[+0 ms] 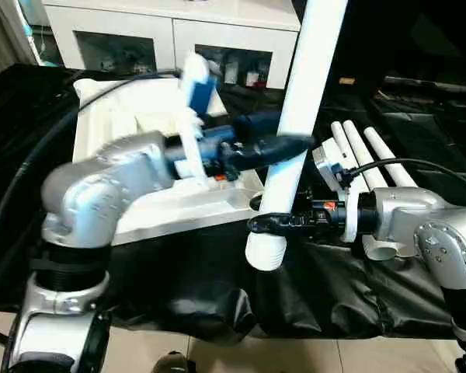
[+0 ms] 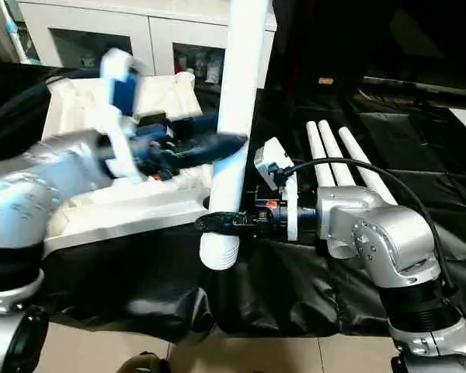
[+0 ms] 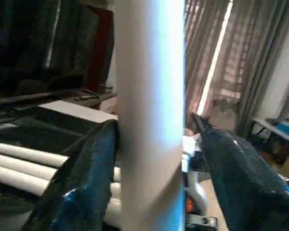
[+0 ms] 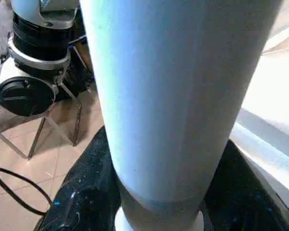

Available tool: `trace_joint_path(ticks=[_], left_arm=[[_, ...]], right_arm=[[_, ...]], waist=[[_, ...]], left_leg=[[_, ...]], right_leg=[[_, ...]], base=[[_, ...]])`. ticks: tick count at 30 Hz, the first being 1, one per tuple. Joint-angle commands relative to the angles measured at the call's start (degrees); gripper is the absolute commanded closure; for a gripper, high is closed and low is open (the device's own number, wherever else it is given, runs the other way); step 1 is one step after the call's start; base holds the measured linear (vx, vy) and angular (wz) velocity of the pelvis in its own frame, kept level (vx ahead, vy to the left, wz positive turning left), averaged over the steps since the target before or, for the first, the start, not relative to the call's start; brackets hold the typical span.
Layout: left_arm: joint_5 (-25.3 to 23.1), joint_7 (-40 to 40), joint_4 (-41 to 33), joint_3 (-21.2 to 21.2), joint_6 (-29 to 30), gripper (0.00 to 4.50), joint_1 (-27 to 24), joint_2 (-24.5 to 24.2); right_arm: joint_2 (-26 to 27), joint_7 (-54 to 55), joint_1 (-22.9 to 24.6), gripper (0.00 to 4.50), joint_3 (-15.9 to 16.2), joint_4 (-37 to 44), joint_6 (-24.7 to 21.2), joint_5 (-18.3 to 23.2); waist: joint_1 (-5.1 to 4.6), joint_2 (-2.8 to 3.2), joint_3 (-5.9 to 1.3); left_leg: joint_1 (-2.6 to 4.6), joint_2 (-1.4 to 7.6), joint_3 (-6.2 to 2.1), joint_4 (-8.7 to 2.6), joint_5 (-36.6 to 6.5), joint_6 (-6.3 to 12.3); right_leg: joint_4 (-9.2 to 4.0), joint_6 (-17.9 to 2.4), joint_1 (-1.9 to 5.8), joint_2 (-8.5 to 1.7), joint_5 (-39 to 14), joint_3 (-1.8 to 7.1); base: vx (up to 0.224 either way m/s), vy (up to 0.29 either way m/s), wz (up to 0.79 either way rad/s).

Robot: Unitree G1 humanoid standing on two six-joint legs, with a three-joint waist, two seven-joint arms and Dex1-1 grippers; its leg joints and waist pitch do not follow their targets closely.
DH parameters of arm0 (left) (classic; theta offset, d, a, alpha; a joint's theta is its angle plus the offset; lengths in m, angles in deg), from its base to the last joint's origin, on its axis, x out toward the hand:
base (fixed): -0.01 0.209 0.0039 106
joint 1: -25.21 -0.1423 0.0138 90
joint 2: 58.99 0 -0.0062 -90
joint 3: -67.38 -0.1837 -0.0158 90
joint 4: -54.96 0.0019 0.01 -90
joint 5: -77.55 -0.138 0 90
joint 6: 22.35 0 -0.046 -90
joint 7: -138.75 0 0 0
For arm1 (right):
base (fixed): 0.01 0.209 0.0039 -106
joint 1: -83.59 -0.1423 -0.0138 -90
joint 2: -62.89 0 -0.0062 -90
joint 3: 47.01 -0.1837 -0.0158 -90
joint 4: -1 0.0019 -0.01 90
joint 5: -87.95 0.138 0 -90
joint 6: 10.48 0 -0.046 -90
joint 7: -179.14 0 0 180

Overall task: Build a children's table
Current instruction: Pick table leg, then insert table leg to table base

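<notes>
Long white tapered tube leg [image 1: 299, 116] held near-upright over the black-covered bench [image 1: 217, 287], top cut off.
Right gripper [image 1: 266, 223] fingers clamp its lower end; left gripper [image 1: 291, 145] fingers straddle it higher, one apart in the wrist view. Three legs [image 2: 338, 159] lie beyond; white plastic tabletop [image 1: 132, 124] partly hidden.

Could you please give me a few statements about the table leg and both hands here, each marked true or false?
1. The right hand grips the raised leg near its lower end. True.
2. The raised leg lies flat on the black cover. False: it stands nearly upright.
3. Three more legs lie side by side on the black cover. True.
4. The tabletop already has a leg fitted. False: none is fitted.
</notes>
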Motion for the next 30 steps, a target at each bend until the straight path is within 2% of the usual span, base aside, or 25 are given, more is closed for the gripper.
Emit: trace_joint_path(ticks=[1,3,4,6,9,10,11,12,13,14,15,16,18,20,21,23,24,25,26,29,30], left_arm=[[1.92,0.54,-0.04,1.05,1.23,1.09,1.34,0.32],[2.08,1.21,0.38,1.68,0.97,0.98,1.52,0.53],[1.34,1.72,0.92,1.92,0.14,0.77,1.55,0.41],[-3.81,4.44,3.45,2.71,-5.01,0.68,1.58,0.34],[-5.49,5.65,4.44,3.01,-6.58,0.49,1.66,0.27],[-12.42,9.34,8.16,2.93,-12.65,0.41,0.93,-1.29],[-13.04,9.50,8.37,2.72,-13.07,0.37,0.79,-1.54],[-16.62,10.40,9.54,1.46,-15.48,0.37,-0.02,-3.01],[-20.51,10.66,10.58,-1.54,-17.00,0.37,-1.14,-4.94],[-20.84,10.64,10.66,-1.89,-17.06,0.37,-1.25,-5.12],[-25.64,10.01,12.10,-7.75,-19.37,0.37,-2.48,-6.61],[-28.79,9.59,13.56,-11.03,-21.49,0.37,-2.85,-7.18],[-32.47,9.53,15.72,-14.45,-24.28,0.37,-2.91,-7.73],[-38.34,9.26,20.18,-19.54,-29.22,0.37,-2.66,-8.30],[-42.17,7.67,25.88,-22.85,-34.30,0.37,-2.26,-7.78],[-43.42,5.90,29.78,-24.13,-36.78,0.37,-2.03,-7.06],[-43.86,2.31,34.76,-24.94,-39.24,0.37,-1.77,-5.99],[-43.85,2.05,35.01,-24.97,-39.40,0.37,-1.76,-5.94],[-43.92,1.03,36.11,-25.06,-40.16,0.55,-1.66,-5.72],[-45.09,0.15,39.90,-25.78,-42.53,0.72,-0.54,-5.50],[-45.58,-1.27,43.38,-26.48,-44.77,0.72,0.66,-5.40]], right_arm=[[-0.17,0.68,0.56,2.62,-1.74,1.49,-0.07,0.77],[0.14,1.44,0.81,2.62,-2.39,1.30,0.07,0.82],[0.46,2.17,0.98,2.63,-3.00,1.12,0.49,0.67],[1.25,5.32,0.80,2.63,-4.95,-0.77,2.19,-0.92],[1.37,6.40,0.69,2.63,-5.45,-1.52,2.90,-1.70],[1.08,11.66,0.32,2.63,-5.87,-5.76,5.87,-6.85],[1.03,12.07,0.34,2.63,-5.84,-6.10,6.12,-7.28],[0.77,14.38,0.49,2.63,-5.68,-8.02,7.59,-9.78],[0.95,16.85,1.04,2.63,-5.48,-9.56,10.02,-12.41],[1.00,17.05,1.10,2.63,-5.46,-9.65,10.28,-12.63],[2.42,19.86,1.87,2.63,-5.21,-10.22,13.09,-14.76],[3.03,21.40,2.02,2.63,-4.61,-10.63,15.01,-16.41],[3.62,22.94,1.83,2.63,-3.86,-11.40,17.03,-18.15],[4.64,25.67,1.25,2.63,-3.25,-12.90,18.98,-20.29],[5.60,28.59,0.63,2.63,-3.02,-14.31,19.46,-21.92],[6.28,28.57,0.47,2.63,-3.32,-14.43,18.02,-20.99],[7.67,27.45,0.78,2.63,-4.87,-13.22,15.52,-17.98],[7.74,27.32,0.82,2.63,-4.96,-13.09,15.33,-17.76],[7.96,26.69,0.98,2.63,-5.26,-12.53,14.79,-16.97],[7.58,24.91,2.03,2.63,-4.94,-10.75,15.02,-16.69],[7.45,24.58,2.47,2.63,-4.71,-10.43,15.57,-16.71]], waist=[[0.28,0.21,-4.89],[0.38,0.31,-4.89],[0.50,0.39,-4.88],[0.57,0.50,-4.88],[0.57,0.49,-4.97],[0.61,0.64,-5.00],[0.32,0.64,-4.85],[0.45,0.53,-4.93],[0.26,0.50,-4.81],[0.29,0.54,-4.86],[0.29,0.56,-4.86],[0.25,0.73,-4.92],[0.29,0.83,-5.11],[0.22,0.77,-5.15],[0.18,0.78,-5.09],[-0.08,0.78,-5.14],[-0.24,1.00,-5.06],[-0.33,0.91,-5.02],[-0.23,1.27,-5.23],[-0.38,1.37,-5.14],[-0.29,1.67,-5.16]], left_leg=[[1.71,4.44,-1.78,-4.28,-9.07,-1.42],[1.70,4.45,-1.80,-4.30,-9.35,-1.55],[1.78,4.46,-1.79,-4.28,-9.90,-1.61],[1.75,4.54,-1.94,-4.49,-10.47,-2.02],[1.88,4.52,-1.92,-4.48,-10.68,-2.63],[1.89,4.53,-1.94,-4.48,-10.56,-2.69],[1.77,4.50,-1.99,-4.62,-10.43,-3.11],[1.87,4.41,-2.02,-4.65,-10.40,-3.45],[1.80,4.39,-2.00,-4.73,-10.61,-3.62],[1.97,4.38,-1.98,-4.80,-10.96,-3.97],[2.01,4.53,-2.06,-4.86,-10.72,-3.70],[2.02,4.49,-1.92,-4.74,-10.58,-3.74],[2.04,4.58,-1.97,-4.72,-9.15,-3.13],[1.76,4.50,-1.98,-4.73,-8.71,-2.88],[1.73,4.37,-2.01,-4.77,-8.91,-2.71],[1.89,4.28,-1.91,-4.79,-10.08,-3.19],[1.83,4.28,-1.96,-4.84,-10.38,-2.95],[1.83,4.24,-1.91,-4.88,-10.89,-2.68],[1.97,4.56,-2.13,-4.87,-11.39,-3.02],[1.97,4.67,-2.09,-4.92,-11.94,-2.83],[2.01,4.71,-2.16,-4.91,-12.12,-2.83]], right_leg=[[-4.23,-13.24,2.27,-5.50,-8.18,2.78],[-4.26,-13.29,2.27,-5.50,-8.33,2.77],[-4.39,-12.98,2.23,-5.55,-9.13,2.85],[-4.61,-12.03,2.23,-5.51,-10.04,2.86],[-4.58,-11.19,2.22,-5.56,-10.11,2.87],[-4.51,-11.28,2.22,-5.58,-9.66,2.87],[-4.74,-10.62,1.98,-5.31,-9.43,2.86],[-4.74,-10.00,2.12,-5.45,-9.64,2.91],[-4.80,-9.53,2.08,-5.35,-10.18,2.95],[-4.75,-8.98,1.98,-5.42,-10.96,2.94],[-4.93,-8.64,1.90,-5.53,-10.69,3.01],[-4.66,-8.67,1.79,-5.44,-9.82,3.04],[-4.35,-9.68,1.76,-5.40,-5.87,2.93],[-4.14,-9.91,1.97,-5.33,-4.07,2.91],[-4.39,-9.88,2.07,-5.42,-4.25,2.95],[-4.38,-10.08,2.22,-5.57,-5.39,3.00],[-4.50,-10.61,2.17,-5.55,-5.23,3.02],[-4.62,-10.76,2.24,-5.56,-5.50,3.03],[-4.20,-11.45,2.24,-5.82,-4.87,2.94],[-4.13,-12.89,2.18,-5.71,-1.92,2.88],[-3.92,-13.33,2.24,-5.88,-1.60,2.88]], base=[[0.000,0.000,0.00],[0.000,0.000,0.00],[0.000,0.000,0.00],[0.000,0.000,0.00],[0.000,0.000,0.00],[0.000,0.000,0.00],[0.000,0.000,0.00],[0.000,0.000,0.00],[0.000,0.000,0.00],[0.000,0.000,0.00],[0.000,0.000,0.00],[0.000,0.000,0.00],[0.000,0.000,0.00],[0.000,0.000,0.00],[0.000,0.000,0.00],[0.000,0.000,0.00],[0.000,0.000,0.00],[0.000,0.000,0.00],[0.000,0.000,0.00],[0.000,0.000,0.00],[0.000,0.000,0.00]])
